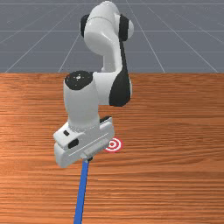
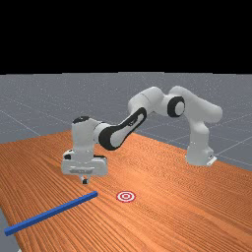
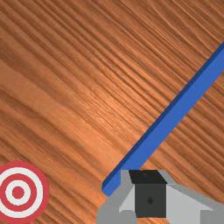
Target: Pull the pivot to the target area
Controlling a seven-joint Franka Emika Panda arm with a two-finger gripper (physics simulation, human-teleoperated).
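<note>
Hand (image 2: 84,181) seemingly closed, empty, above straight blue bar (image 2: 51,212); ringed target (image 2: 126,196) on grainy wood (image 2: 177,211).

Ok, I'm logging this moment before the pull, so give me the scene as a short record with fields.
stick: blue, lying flat on the table
target: red and white rings, uncovered, apart from the stick
gripper: shut, held above the table near the stick's target-side end
task: stick not yet at the target
</note>
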